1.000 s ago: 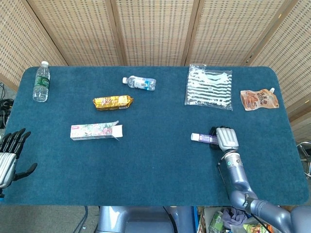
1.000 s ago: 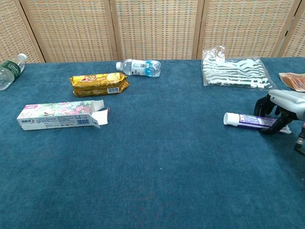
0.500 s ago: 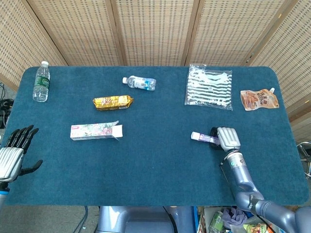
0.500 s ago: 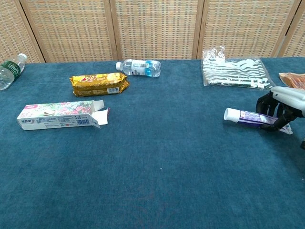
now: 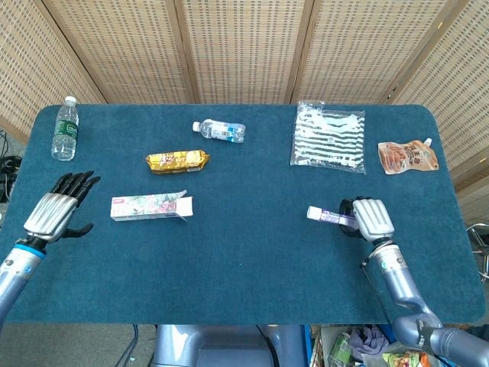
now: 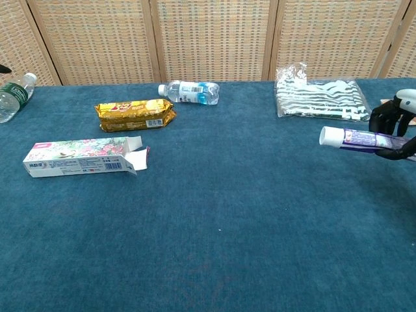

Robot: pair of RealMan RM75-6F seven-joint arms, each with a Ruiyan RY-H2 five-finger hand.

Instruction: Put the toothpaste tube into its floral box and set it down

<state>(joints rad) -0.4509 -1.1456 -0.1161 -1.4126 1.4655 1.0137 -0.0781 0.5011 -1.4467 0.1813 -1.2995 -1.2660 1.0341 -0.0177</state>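
Two views logged, floral box as landmark throughout.

Head view: floral box (image 5: pixel 151 206) lies flat on the desk (image 5: pixel 244 260), end flap open toward the right. Left hand (image 5: pixel 58 212) sits just left of it, fingers spread, holding nothing. Well to the right of the box, right hand (image 5: pixel 368 218) grips the toothpaste tube (image 5: pixel 328 215), white cap pointing back toward the box. Beyond the box: gold snack pack (image 5: pixel 178 160) and a lying water bottle (image 5: pixel 220 130).

Chest view: tube (image 6: pixel 354 138) appears lifted clear of the desk, held level — dark fingers (image 6: pixel 385 118) wrapped round its tail end. Box (image 6: pixel 84 157) untouched, flaps splayed.

Progress, as judged: pick-up done; transfer, insertion and set-down all remain.

Writing: print on tube and box too small to read — no brand legible.
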